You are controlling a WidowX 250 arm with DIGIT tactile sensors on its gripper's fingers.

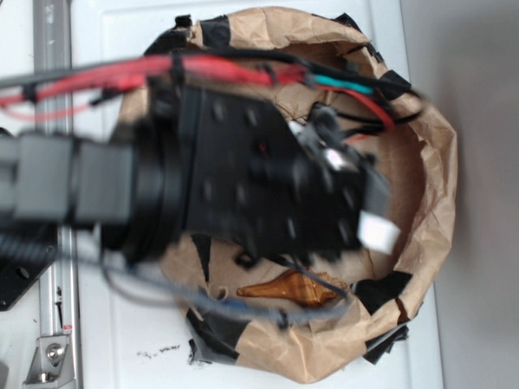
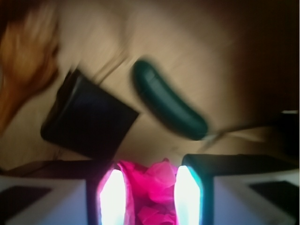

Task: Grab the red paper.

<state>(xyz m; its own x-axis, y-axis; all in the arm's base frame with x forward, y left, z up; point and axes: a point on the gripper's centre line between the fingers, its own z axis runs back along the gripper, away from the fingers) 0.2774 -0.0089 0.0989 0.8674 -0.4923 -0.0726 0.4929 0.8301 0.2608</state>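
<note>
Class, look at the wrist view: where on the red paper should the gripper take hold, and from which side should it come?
Grip the crumpled middle of the red paper, coming straight down from above. It already sits between the two glowing fingers, and its soft wrinkled folds should squash and catch from any side. The gripper looks open around it.

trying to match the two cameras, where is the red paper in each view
Exterior: the red paper is not visible; the arm and gripper cover the middle of the brown paper nest.
Wrist: the red paper sits at the bottom centre, between the two glowing jaws.
Shared landmark: the amber-orange object, at the lower middle of the nest in the exterior view and at the upper left edge in the wrist view.
</note>
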